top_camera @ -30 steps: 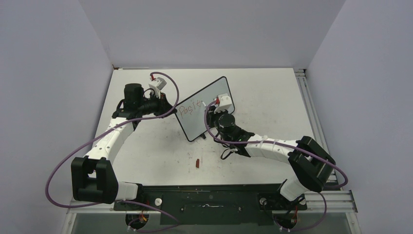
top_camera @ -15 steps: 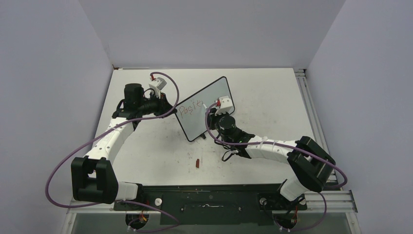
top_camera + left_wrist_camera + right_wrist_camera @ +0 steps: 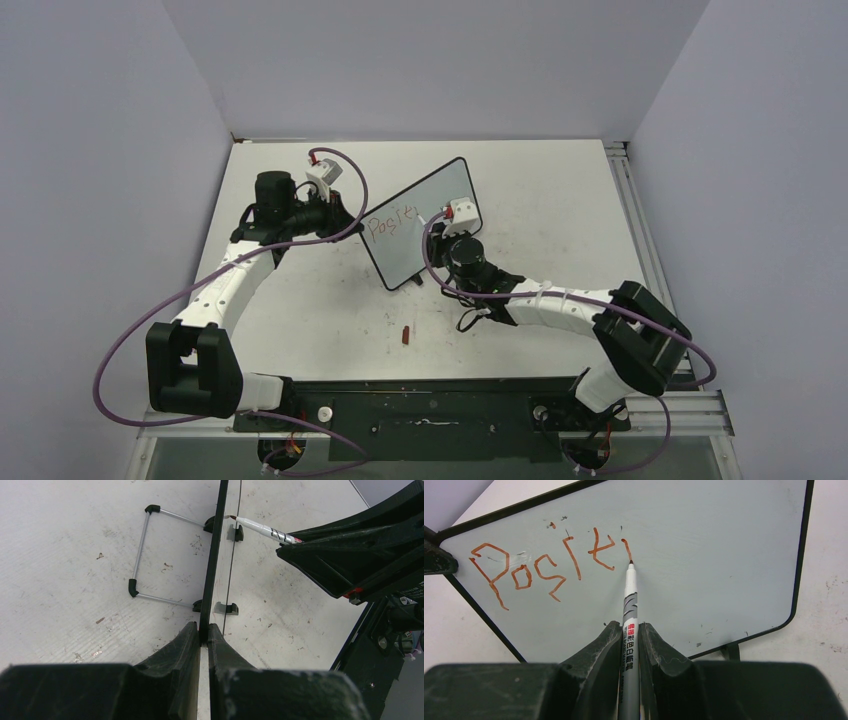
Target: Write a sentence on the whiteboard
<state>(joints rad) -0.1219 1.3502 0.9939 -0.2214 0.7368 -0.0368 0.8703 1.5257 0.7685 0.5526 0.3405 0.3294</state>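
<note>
Left hand (image 3: pixel 204 630): pressed tight on the board's (image 3: pixel 704 555) edge, the black frame wedged between the two fingers.
Right hand (image 3: pixel 629 627): pinching the marker (image 3: pixel 629 605), its barrel running straight out ahead between the fingers.
Marker tip: right on the board face, touching the foot of the last red stroke.
Board: upright on the tabletop (image 3: pixel 560 200) between the two hands, its face turned to the right hand and seen edge-on from the left hand.
Writing (image 3: pixel 544 565): one slanted red line reading roughly "Posti", ahead of the right hand and left of the tip.
Wire stand (image 3: pixel 142 555): behind the board, on the side away from the right hand, resting on the tabletop.
Red bit (image 3: pixel 405 334): small, lying on the tabletop in front of the board, well apart from it.
</note>
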